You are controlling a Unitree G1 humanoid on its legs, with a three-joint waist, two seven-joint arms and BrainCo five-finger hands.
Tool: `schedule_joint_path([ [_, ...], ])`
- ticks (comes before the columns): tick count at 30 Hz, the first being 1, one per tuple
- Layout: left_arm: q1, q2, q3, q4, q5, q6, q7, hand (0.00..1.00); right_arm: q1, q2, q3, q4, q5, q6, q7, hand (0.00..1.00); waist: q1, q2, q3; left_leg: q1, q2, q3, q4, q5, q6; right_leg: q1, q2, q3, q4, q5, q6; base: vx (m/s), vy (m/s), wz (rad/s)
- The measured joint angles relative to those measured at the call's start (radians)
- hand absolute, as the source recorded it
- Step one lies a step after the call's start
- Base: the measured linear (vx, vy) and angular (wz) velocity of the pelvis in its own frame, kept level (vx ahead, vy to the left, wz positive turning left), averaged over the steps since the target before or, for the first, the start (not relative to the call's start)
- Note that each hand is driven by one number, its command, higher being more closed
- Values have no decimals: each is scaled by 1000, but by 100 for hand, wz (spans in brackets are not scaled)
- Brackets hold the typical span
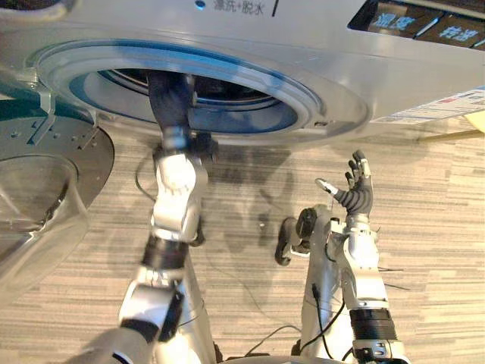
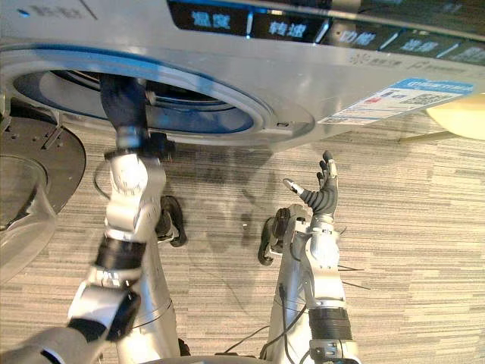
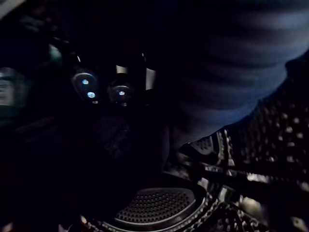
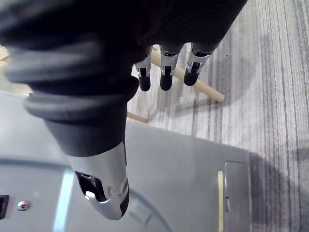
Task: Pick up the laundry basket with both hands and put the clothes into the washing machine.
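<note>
Washer [image 1: 303,45] fills the 12 o'clock side of the head view, front panel grey, round drum opening [image 1: 227,102] at about 11 o'clock. Door [image 1: 45,205] swung wide, sits at 9 o'clock, glass bowl facing up. Left arm comes up from 7 o'clock, left hand [image 1: 170,98] pushed through the opening into the drum, dark cover just past the rim. Left wrist view looks inside: perforated drum wall [image 3: 159,205] visible, everything else near black. Can't tell whether that hand is grasping anything, and it is too dark to make out clothes in there. Right hand [image 1: 355,193] at 4 o'clock, raised off the floor [image 1: 432,235], outside and below the washer front, well apart from the opening. Its fingers [image 4: 166,77] are straight and spread, thumb out, holding nothing, touching nothing. Right wrist view shows the grey washer front past the thumb and a pale rod [image 4: 205,89] on the floor past the fingertips. Control panel [image 2: 303,30] along the 12 to 1 o'clock edge, sticker [image 2: 402,95] at 2 o'clock on the front.
</note>
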Motion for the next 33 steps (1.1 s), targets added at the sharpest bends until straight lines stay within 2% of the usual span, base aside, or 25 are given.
schedule_joint_path([
  [4, -165, 48, -32, 184, 138, 64, 17, 0, -1, 1, 2, 2, 0, -19, 17, 0, -13, -1, 0, -26, 12, -3, 36, -10, 17, -17, 4, 5, 18, 1, 2, 35, 4, -10],
  [9, -212, 94, -31, 291, 258, 131, -17, 0, 0, 0, 1, 11, 1, -26, 19, 0, -24, -2, -1, -33, 20, -4, 42, -10, 17, -29, 14, 9, 21, 9, 1, 35, -15, -8],
  [13, -212, 106, -66, 286, 371, 147, -55, 0, 0, 1, 1, 12, 2, -32, 27, 0, -21, -4, -3, -33, 19, -6, 40, -10, 17, -26, 13, 6, 21, 9, 0, 54, -29, 2],
  [16, -180, 78, -108, 247, 412, 147, -78, 0, 1, 3, 1, 15, 2, -31, 39, 0, -21, -5, -3, -12, 8, -9, 35, -9, 17, 4, -3, -2, 16, 9, 0, 62, -7, 13],
  [20, 23, 18, -106, 158, 422, 146, -97, 0, 11, 2, 1, 16, 0, -29, 40, 0, -21, -6, -3, 135, -5, 10, -45, -7, 13, 147, -21, -13, -59, 9, 0, 72, -25, 22],
  [21, 126, -1, -103, 110, 422, 146, -98, 0, 30, 2, 4, 16, -3, -23, 40, 0, -11, -8, -4, 211, -7, 15, -98, -3, 6, 224, -23, -28, -113, 11, -4, 88, -42, 22],
  [24, 302, -21, -97, 37, 411, 138, -115, 0, 82, 2, 15, 17, -9, -4, 40, 0, 8, -34, -42, 326, -9, 30, -216, 20, -12, 339, -28, -61, -223, 28, -21, 137, -79, 23],
  [26, 406, -28, -96, 11, 396, 124, -120, 0, 104, 2, 24, 19, -11, 11, 40, 0, 10, -39, -49, 416, -20, 30, -297, 47, -22, 437, -33, -93, -299, 40, -30, 148, -84, 35],
  [30, 673, -103, -57, -34, 306, 101, -159, 0, 169, 1, 23, 62, -19, 51, 44, 0, 35, -38, -79, 664, -38, 62, -507, 90, -40, 681, -37, -143, -503, 76, -31, 191, -77, 26],
  [31, 752, -125, -54, -43, 281, 96, -168, 0, 189, 0, 21, 80, -21, 57, 56, 0, 35, -28, -93, 738, -45, 67, -574, 103, -43, 763, -38, -162, -576, 92, -32, 193, -47, 28],
  [33, 855, -153, -34, -50, 249, 87, -188, 0, 214, 0, 20, 115, -31, 58, 62, 0, 34, -26, -112, 853, -57, 79, -680, 124, -48, 880, -38, -190, -687, 121, -26, 180, -5, 26],
])
